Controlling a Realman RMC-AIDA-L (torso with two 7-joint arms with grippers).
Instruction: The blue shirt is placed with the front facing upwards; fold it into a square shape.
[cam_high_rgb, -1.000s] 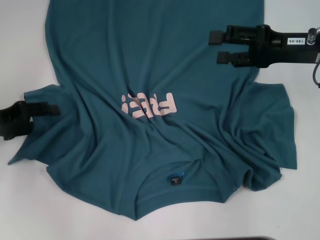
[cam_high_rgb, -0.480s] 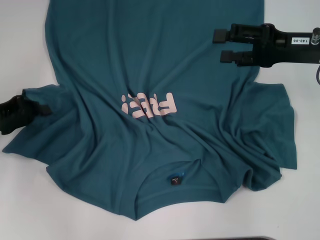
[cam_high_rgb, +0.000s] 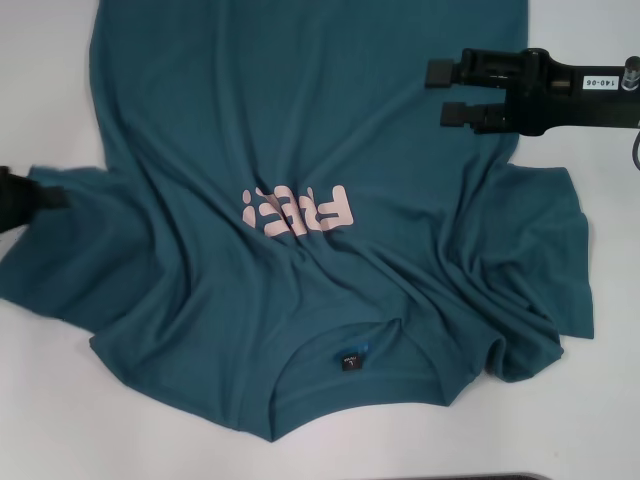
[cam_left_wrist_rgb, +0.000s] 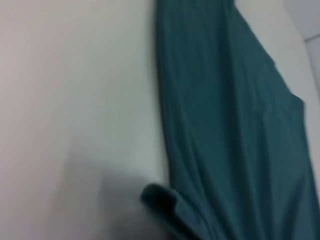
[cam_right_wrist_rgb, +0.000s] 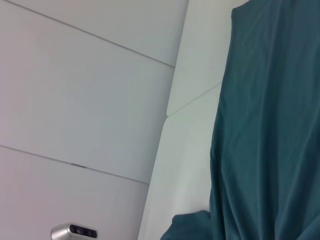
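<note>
Since a second ago my left gripper (cam_high_rgb: 22, 200) has drawn outward to the left edge of the head view, taking the left sleeve (cam_high_rgb: 60, 250) with it, so that sleeve now lies spread and flatter than it did. My right gripper (cam_high_rgb: 445, 92) has barely shifted; it hangs above the right side of the shirt's body, its two fingers (cam_high_rgb: 440, 72) parted with a clear gap between them and nothing held.

Only a sliver of my left gripper shows at the sleeve's edge, and I cannot tell whether it is closed on the cloth or merely against it.

The blue shirt (cam_high_rgb: 300, 130) lies front up on the white table (cam_high_rgb: 600, 420), collar (cam_high_rgb: 345, 350) nearest me, the pale letters (cam_high_rgb: 298, 210) upside down to my eye, the hem running out of view at the far side. The right sleeve (cam_high_rgb: 545, 270) is bunched, with heavy creases running from it toward the collar.

I judge this to be the smoothing stage, before any fold. To do it well I should keep the pull low and outward along the table so the body does not drag sideways. Then the right sleeve wants the same treatment: pinch near its outer edge and draw it out until those creases go.
</note>
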